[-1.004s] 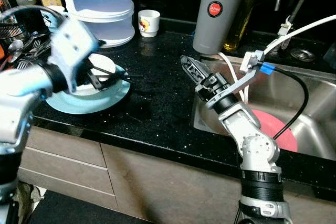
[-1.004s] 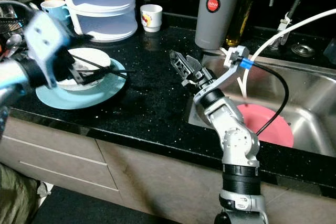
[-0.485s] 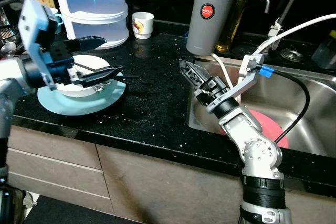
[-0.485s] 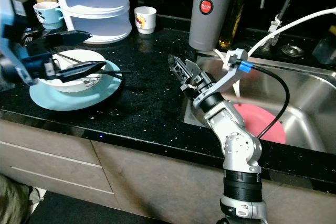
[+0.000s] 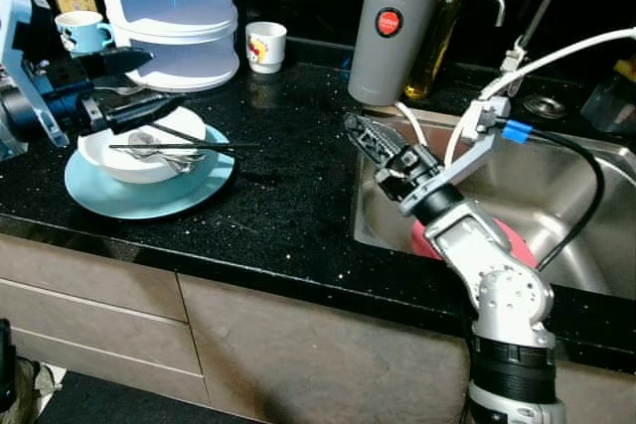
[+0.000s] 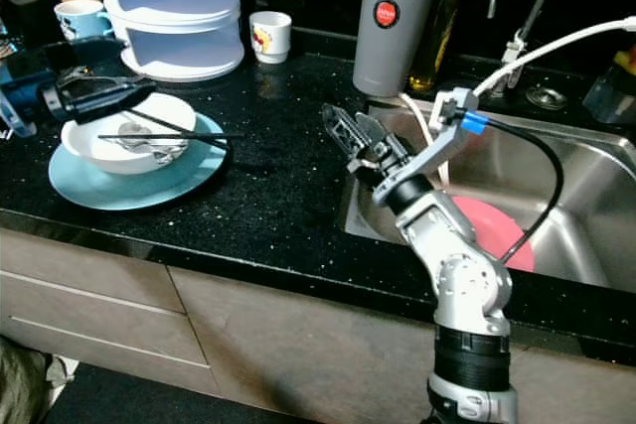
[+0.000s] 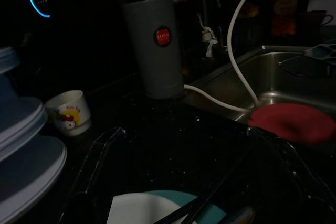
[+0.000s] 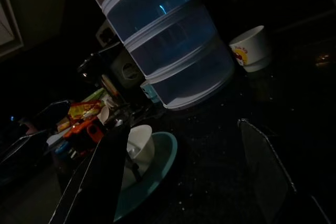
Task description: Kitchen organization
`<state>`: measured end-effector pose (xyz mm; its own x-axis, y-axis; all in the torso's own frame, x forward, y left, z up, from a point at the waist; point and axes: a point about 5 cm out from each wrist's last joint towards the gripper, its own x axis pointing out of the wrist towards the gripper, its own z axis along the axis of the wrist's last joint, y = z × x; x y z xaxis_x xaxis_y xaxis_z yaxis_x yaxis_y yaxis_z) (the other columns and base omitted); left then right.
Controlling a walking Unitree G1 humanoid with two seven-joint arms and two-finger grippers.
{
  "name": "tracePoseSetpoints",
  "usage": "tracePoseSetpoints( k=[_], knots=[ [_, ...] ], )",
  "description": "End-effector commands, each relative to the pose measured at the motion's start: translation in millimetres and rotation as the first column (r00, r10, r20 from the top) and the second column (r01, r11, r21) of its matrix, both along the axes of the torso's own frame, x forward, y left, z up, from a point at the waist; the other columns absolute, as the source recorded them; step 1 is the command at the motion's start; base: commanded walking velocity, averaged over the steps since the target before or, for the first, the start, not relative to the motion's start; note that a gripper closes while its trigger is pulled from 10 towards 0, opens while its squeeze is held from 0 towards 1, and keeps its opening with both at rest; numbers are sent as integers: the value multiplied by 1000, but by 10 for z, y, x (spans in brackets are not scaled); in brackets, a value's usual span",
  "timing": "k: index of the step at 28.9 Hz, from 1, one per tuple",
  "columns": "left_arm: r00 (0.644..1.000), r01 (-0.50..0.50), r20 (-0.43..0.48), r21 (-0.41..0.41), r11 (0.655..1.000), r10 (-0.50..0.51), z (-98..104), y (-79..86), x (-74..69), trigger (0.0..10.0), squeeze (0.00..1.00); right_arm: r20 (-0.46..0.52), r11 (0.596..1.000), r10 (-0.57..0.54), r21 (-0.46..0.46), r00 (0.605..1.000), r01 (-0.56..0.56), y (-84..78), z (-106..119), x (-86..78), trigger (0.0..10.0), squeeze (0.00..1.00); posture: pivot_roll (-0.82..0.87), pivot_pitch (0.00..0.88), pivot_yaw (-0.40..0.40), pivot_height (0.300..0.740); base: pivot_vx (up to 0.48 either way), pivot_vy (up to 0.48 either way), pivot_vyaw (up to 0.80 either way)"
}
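A white bowl (image 5: pixel 139 151) sits on a light blue plate (image 5: pixel 149 191) on the black counter (image 5: pixel 288 196). Black chopsticks (image 5: pixel 189 146) lie across the bowl's rim, and a metal spoon (image 5: pixel 149 141) rests inside it. My left gripper (image 5: pixel 164 78) hovers open just above and behind the bowl, holding nothing. My right gripper (image 5: pixel 356 126) is open and empty over the counter by the sink's left edge, pointing back and to the left. A pink plate (image 5: pixel 517 245) lies in the steel sink (image 5: pixel 596 186).
A stacked white-and-blue container (image 5: pixel 174 12) stands behind the bowl, with a blue mug (image 5: pixel 78 32) to its left and a small white cup (image 5: pixel 265 47) to its right. A tall grey canister (image 5: pixel 388 27) and a white hose (image 5: pixel 556 57) stand by the sink.
My left gripper has drawn back to the left, off the bowl, and the chopsticks now lie across the rim. The view shifted slightly. The right arm has barely moved.
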<state>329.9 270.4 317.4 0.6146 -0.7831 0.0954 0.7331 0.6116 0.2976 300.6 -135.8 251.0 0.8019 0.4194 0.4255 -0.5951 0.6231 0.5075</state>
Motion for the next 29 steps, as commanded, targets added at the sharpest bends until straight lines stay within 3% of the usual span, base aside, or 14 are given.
tracePoseSetpoints(
  k=[1, 10, 14, 16, 24, 29],
  knots=[
    [1000, 11, -5, 16, 1000, -11, 14, 7, 22, 10000, 0, -11, 1000, -18, -2, 1000, 18, -72, 11, -47, 10000, 0, -6, 39, -59, 740, 0, 0, 0],
    [996, 78, -55, 26, 997, -77, -36, 5, 40, 10000, 0, -20, 1000, -17, 22, 1000, 17, -132, 35, -151, 10000, 0, -22, 83, -51, 740, 0, 0, 0],
    [989, 116, -93, 38, 993, -112, -88, -7, 53, 10000, 0, 4, 997, 38, 72, 999, -38, -106, 81, -229, 10000, 0, -5, 101, -46, 740, 0, 0, 0],
    [981, 151, -133, 85, 985, -139, -181, -56, 68, 10000, 0, 35, 991, 79, 106, 996, -82, -87, 128, -284, 10000, 0, -6, 105, -44, 740, 0, 0, 0],
    [973, 183, -165, 114, 976, -163, -253, -108, 98, 10000, 0, 123, 969, 211, 108, 970, -224, -1, 240, -480, 10000, 0, -3, 118, -38, 740, 0, 0, 0],
    [968, 200, -186, 171, 965, -168, -349, -196, 153, 10000, 0, 128, 957, 253, 110, 959, -267, 34, 252, -559, 10000, 0, -4, 125, -31, 740, 0, 0, 0]
  ],
)
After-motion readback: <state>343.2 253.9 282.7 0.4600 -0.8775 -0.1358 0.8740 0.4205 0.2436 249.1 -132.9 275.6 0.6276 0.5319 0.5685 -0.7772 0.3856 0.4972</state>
